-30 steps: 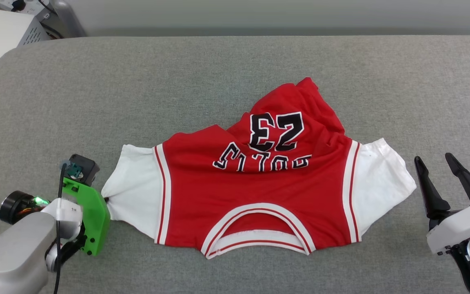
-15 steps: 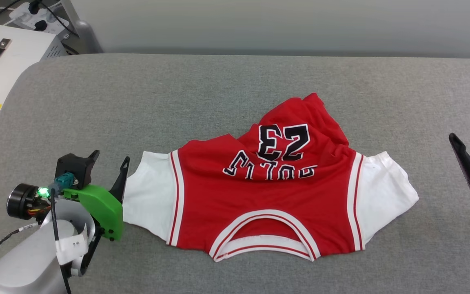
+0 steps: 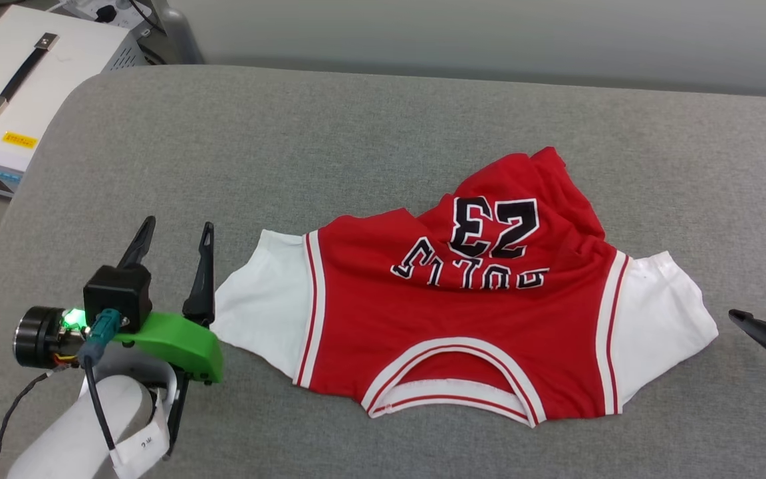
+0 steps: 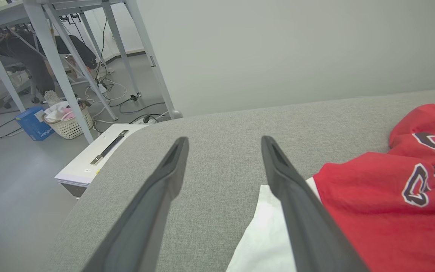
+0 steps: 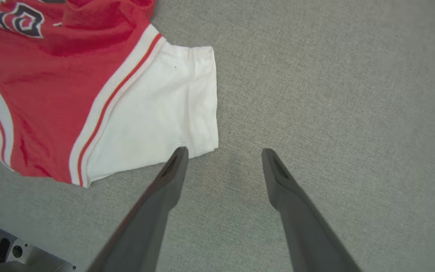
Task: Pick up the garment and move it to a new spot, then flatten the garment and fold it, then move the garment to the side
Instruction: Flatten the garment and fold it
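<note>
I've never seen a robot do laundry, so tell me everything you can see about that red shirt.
The shirt is red, soft-looking cloth with white short sleeves, red-and-white striped trim and a white-edged neckline. Black, white-outlined lettering and a 23 read upside down in the head view. It lies on the grey padded surface, neckline nearest the robot, chest fairly flat, far end bunched and creased. Nothing grips it; the open left claw stands beside one sleeve.

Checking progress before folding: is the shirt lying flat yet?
Not flat. The garment has both sleeves spread, but its far half is bunched in ridges around the number 23.
</note>
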{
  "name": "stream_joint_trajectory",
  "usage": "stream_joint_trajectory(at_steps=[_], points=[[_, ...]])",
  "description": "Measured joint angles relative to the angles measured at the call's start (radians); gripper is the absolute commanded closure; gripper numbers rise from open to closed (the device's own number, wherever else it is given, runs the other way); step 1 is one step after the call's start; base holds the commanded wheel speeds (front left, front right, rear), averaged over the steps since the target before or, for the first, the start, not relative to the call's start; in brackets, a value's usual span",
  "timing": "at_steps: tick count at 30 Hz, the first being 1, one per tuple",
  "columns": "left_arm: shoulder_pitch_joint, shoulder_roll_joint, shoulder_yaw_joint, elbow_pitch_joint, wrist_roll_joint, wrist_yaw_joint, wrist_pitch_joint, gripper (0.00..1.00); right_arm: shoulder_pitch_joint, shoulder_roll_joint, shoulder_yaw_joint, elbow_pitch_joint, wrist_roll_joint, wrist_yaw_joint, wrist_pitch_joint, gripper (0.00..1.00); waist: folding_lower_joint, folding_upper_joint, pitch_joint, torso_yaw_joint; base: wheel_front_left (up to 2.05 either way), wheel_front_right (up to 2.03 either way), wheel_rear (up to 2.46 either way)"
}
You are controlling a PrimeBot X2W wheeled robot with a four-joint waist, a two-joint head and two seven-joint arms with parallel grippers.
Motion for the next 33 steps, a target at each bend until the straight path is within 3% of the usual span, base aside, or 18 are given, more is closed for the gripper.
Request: stream_joint_trajectory(at_steps=[4,11,17,18,20,26,30,33], points=[[0.043,-0.045,0.07,-0.025,0.071,-0.007,0.0,0.0,-0.054,0.034,0.028,0.109,-0.001,0.0,0.002,0.0,0.0,0.0,0.03,0.013,0.0,0.0,0.0],[0.068,-0.123,0.151,-0.005,0.15,-0.072,0.0,0.0,-0.099,0.1,0.1,0.265,0.008,0.0,-0.059,0.0,0.0,0.0,0.086,0.041,0.0,0.0,0.0],[0.077,-0.165,0.228,0.035,0.202,-0.129,0.0,0.0,-0.102,0.085,0.18,0.309,0.035,-0.002,-0.115,0.0,0.0,0.0,0.106,0.051,0.0,0.0,0.0],[0.081,-0.169,0.239,0.041,0.205,-0.136,0.0,0.0,-0.102,0.084,0.184,0.311,0.048,-0.002,-0.133,0.56,0.0,0.0,0.105,0.049,0.0,0.0,0.0],[0.09,-0.173,0.265,0.056,0.215,-0.155,0.0,0.0,-0.102,0.079,0.201,0.313,0.08,-0.002,-0.184,1.0,0.0,0.0,0.101,0.041,0.0,0.0,0.0],[0.094,-0.162,0.302,0.083,0.244,-0.24,0.0,0.0,-0.093,0.065,0.228,0.271,0.1,-0.001,-0.328,1.0,0.0,0.0,0.066,0.022,0.0,0.0,0.0],[0.063,-0.115,0.288,0.116,0.244,-0.314,0.024,0.0,-0.051,0.029,0.192,0.205,0.128,-0.001,-0.387,1.0,0.0,0.0,0.037,0.014,0.0,0.0,0.0],[0.007,-0.076,0.269,0.114,0.243,-0.37,0.105,0.0,-0.007,0.006,0.143,0.156,0.132,0.0,-0.411,1.0,0.0,0.0,0.018,0.007,0.0,0.0,0.0]])
